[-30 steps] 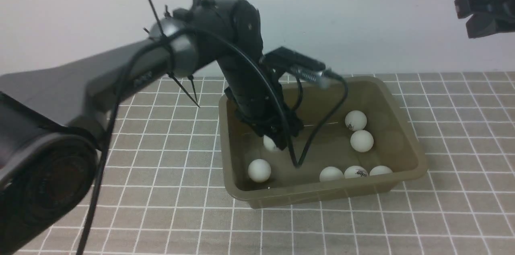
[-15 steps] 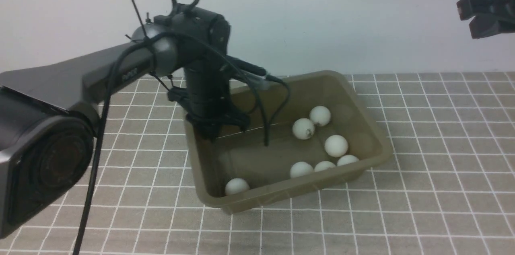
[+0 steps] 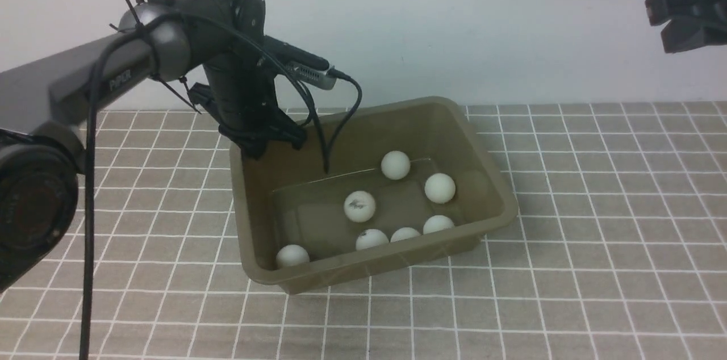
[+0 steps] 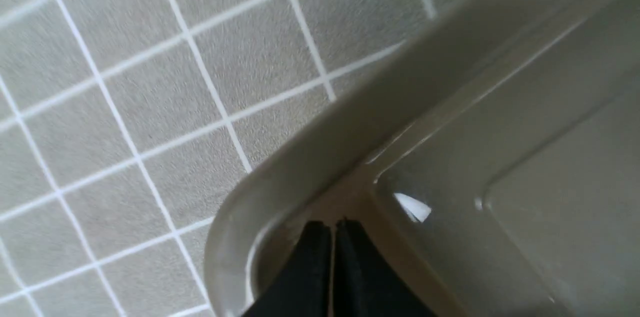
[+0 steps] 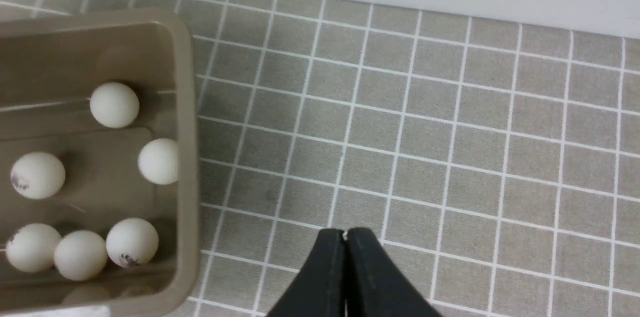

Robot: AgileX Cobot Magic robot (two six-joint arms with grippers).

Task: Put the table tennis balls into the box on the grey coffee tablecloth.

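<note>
At the far left corner of the box (image 3: 369, 260), the left gripper (image 4: 328, 227) is positioned with its jaws together; no ball is visible between them. Whether the fingertips touch the box wall cannot be determined. The box stands on the grey coffee tablecloth (image 3: 596, 303), set at an angle to the grid. Proceeding from left to right inside the box, one ball (image 3: 292, 256) lies apart in the near left corner. A second, logo-marked ball (image 3: 359, 206) lies toward the middle of the floor. Three balls are grouped along the near wall, the rightmost being the ball near the right end (image 3: 438, 224). Another ball (image 3: 395, 165) lies farther back, and the last ball (image 3: 440, 188) lies toward the right end. Total visible count: seven, all inside the rim. To the right of the box, the right gripper (image 5: 345, 234) is raised above the cloth, jaws together, with nothing held. No loose ball is visible on the cloth. Judged from this arrangement, the placing work appears complete. Remaining work is likely limited to withdrawing the left arm without catching the rim or shifting the box.
</note>
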